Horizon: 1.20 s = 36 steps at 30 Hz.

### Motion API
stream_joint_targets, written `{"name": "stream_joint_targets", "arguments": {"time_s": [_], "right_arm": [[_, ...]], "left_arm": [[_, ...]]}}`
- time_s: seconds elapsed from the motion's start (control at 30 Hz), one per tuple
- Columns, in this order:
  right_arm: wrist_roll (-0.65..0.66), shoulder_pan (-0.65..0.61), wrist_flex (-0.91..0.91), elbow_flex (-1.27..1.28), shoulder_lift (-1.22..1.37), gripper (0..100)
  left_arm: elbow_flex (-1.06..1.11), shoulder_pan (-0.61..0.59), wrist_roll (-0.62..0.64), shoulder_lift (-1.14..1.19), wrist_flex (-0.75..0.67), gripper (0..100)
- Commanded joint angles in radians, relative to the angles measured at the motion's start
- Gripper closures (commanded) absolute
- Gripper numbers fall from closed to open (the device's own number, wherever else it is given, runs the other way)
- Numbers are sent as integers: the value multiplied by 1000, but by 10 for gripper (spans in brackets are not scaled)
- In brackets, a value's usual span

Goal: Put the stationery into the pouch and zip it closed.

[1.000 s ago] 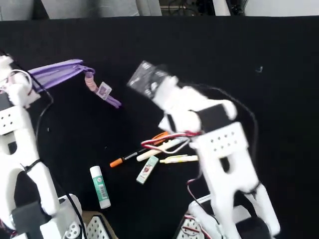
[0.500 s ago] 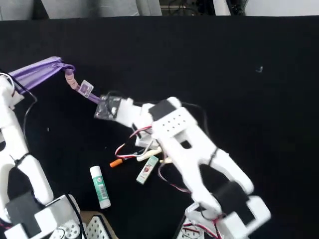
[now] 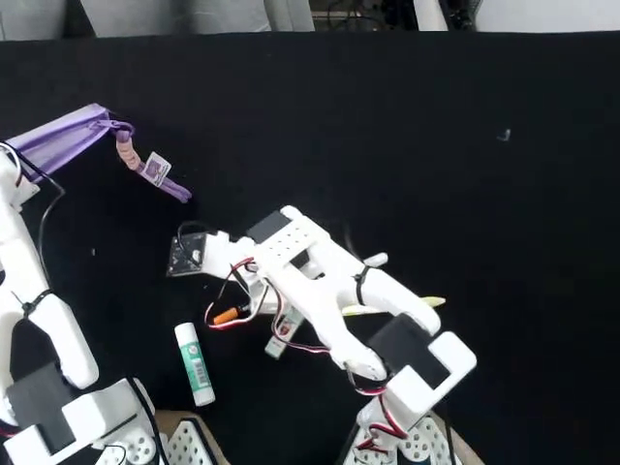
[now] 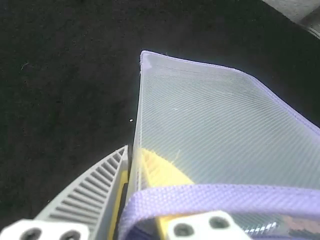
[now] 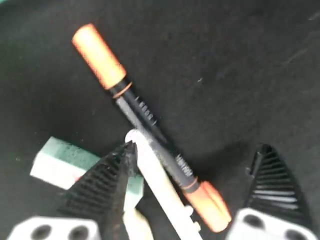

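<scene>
My left gripper (image 4: 131, 156) is shut on one end of the translucent pouch (image 4: 220, 140) with purple trim, holding it off the table at the far left, pouch (image 3: 66, 136). Its strap with a pink charm (image 3: 145, 167) trails to the right. My right gripper (image 5: 192, 167) hangs open just above the pile of stationery, with the black pen with orange caps (image 5: 150, 125) between its fingers. Beside that pen lie a cream pen (image 5: 161, 186) and a green eraser (image 5: 62, 162). From above, the right arm covers most of the pile; the pen's orange cap (image 3: 226, 315) sticks out.
A white and green glue stick (image 3: 195, 363) lies near the front edge, left of the pile. Two more pale pens (image 3: 387, 308) poke out from behind the right arm. The black table (image 3: 465, 174) stretches away at back and right.
The right arm swung left and dropped low over the pens. The left arm drew the pouch further left, and the strap followed.
</scene>
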Motion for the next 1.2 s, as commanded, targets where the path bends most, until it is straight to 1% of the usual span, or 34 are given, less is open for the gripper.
{"name": "stream_joint_targets", "arguments": {"time_s": [0.0,0.07,0.17,0.27,0.5,0.6,0.63,0.77,0.87,1.0,1.07,1.17], "right_arm": [[9,-11,-43,-87,93,751],[3,-6,-41,-124,130,816],[2,-5,8,-180,170,904],[2,-3,44,-223,199,959],[2,-2,57,-243,223,964],[0,28,78,-255,202,972],[-11,46,94,-268,185,987],[-106,144,129,-320,90,988],[-138,213,132,-328,8,988],[-187,269,126,-331,-113,988],[-216,284,124,-332,-182,988],[-262,304,115,-332,-297,988]], "left_arm": [[-54,-19,12,-6,-17,972],[-54,-19,12,-6,-17,972],[-54,-19,12,-6,-17,972],[-54,-19,12,-6,-17,972],[-54,-13,12,-6,-17,972],[-54,-12,12,-6,-17,972],[-54,-12,12,-6,-17,972],[-82,-10,12,-6,-9,972],[-91,-8,12,-6,-8,972],[-93,30,54,-8,-8,972],[-96,68,57,-12,-8,972],[-156,127,58,-40,86,972]]}}
